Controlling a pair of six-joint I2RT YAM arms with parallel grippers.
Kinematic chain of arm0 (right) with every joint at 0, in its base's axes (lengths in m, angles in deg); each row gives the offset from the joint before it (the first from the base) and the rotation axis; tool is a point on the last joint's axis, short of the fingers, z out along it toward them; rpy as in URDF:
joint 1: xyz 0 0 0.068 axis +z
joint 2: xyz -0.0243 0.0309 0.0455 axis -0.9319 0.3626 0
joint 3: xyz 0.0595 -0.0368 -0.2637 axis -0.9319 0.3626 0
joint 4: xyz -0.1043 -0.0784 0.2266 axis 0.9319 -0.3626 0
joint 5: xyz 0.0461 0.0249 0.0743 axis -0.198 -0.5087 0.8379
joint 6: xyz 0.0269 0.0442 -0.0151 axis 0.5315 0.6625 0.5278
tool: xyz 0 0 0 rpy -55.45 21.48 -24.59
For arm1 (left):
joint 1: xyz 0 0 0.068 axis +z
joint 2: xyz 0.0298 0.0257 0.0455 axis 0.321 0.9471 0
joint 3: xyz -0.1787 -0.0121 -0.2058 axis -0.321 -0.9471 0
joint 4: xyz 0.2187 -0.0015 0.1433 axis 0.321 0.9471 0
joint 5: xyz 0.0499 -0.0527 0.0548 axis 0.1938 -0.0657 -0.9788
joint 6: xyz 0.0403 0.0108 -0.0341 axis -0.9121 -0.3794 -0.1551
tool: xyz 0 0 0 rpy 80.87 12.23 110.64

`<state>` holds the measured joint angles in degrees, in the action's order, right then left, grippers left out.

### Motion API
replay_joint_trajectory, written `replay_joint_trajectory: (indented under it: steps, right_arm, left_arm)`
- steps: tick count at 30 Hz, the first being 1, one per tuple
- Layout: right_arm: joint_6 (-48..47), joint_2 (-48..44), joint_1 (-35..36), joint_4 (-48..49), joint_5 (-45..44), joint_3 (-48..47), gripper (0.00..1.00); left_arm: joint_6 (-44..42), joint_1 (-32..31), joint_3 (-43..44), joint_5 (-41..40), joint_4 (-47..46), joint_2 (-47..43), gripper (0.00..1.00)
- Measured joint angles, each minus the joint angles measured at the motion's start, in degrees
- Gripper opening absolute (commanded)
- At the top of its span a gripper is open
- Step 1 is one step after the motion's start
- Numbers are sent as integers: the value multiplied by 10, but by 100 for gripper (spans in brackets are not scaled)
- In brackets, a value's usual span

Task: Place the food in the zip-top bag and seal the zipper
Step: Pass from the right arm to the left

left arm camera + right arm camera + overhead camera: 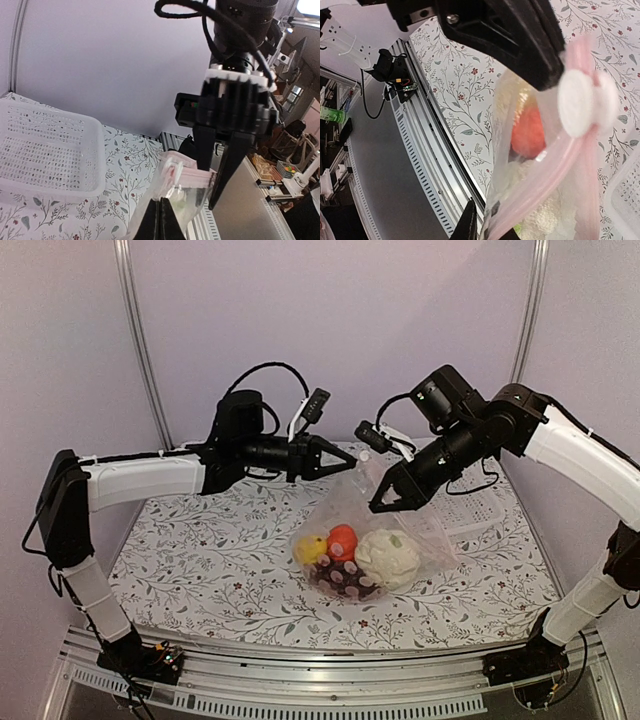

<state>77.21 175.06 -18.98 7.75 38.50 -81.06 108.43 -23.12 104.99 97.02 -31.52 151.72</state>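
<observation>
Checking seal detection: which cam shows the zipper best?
Right wrist: the zipper runs across the frame close up, a pink strip with its white slider blurred. Left wrist catches only a short pink-edged end at the bag corner. Top external shows the zip-top bag mouth, but the strip is too small to make out.
</observation>
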Motion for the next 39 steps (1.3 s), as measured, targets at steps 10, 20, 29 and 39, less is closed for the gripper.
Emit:
replay_joint_trajectory:
  steps: [10,20,29,39]
  right_arm:
    - [30,4,-22,-9,-101,-20,21]
    - [12,2,-23,49,-75,-76,71]
    - [-79,103,-23,106,-58,-110,74]
    - [-116,110,-23,137,20,-60,33]
  left_arm:
    - [-22,4,-57,-90,34,-83,0]
    - [-45,4,-93,-189,86,-152,0]
    - [-63,5,-116,-181,114,-174,0]
    - [-74,11,-117,-178,148,-197,0]
